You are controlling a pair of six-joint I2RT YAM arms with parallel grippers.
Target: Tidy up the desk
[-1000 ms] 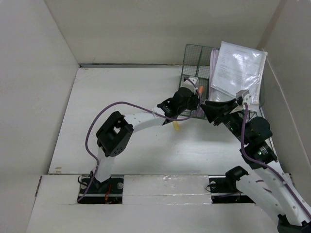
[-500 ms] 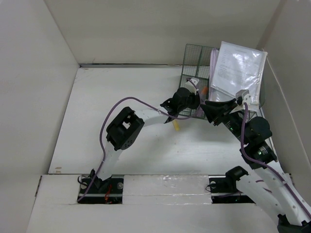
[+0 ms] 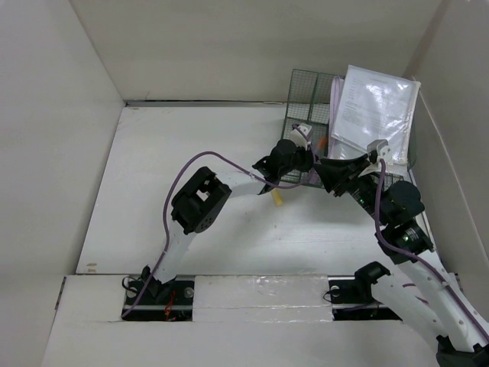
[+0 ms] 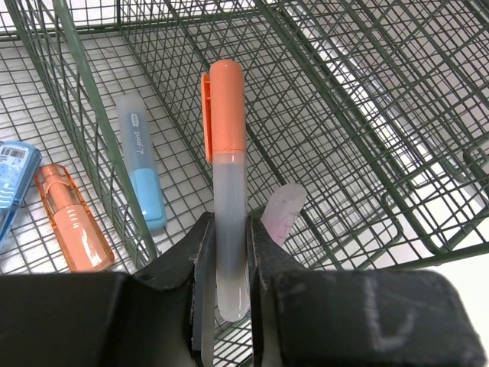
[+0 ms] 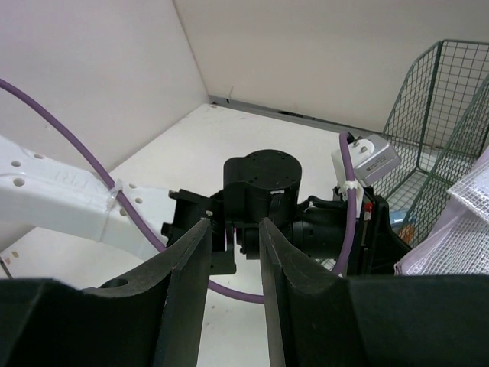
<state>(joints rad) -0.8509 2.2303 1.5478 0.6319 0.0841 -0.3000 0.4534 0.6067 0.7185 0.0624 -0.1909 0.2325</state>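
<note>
Your left hand [image 4: 229, 245] is clamped on a marker [image 4: 228, 153] with an orange cap and a cloudy white barrel. The barrel is pinched between the two fingers, and the cap pokes out toward 12 o'clock in the wrist view. The marker hangs over the floor of the dark green wire rack [image 4: 344, 115].

At about 10 o'clock from the hand, a clear pen with a blue end [image 4: 141, 168] lies on the mesh. Further out at 9 o'clock there's a stubby orange piece [image 4: 72, 225] and a blue thing [image 4: 15, 172] cut off by the frame edge. A mesh divider runs through that area, and I can't tell which compartment each one is in. Just right of the fingers there's a pale pink stub [image 4: 283, 214] that I can't identify.

Your right hand [image 5: 233, 229] has its fingers apart with nothing between them. It's aimed at the left arm's wrist, close by but not touching.

From the top camera, the desk [image 3: 191, 153] spreads out white under both arms. The rack sits at about 1 o'clock in its far right corner, with a plastic sleeve of papers [image 3: 378, 107] leaning in it. A small yellow bit [image 3: 278, 199] lies on the desk under the left forearm.
</note>
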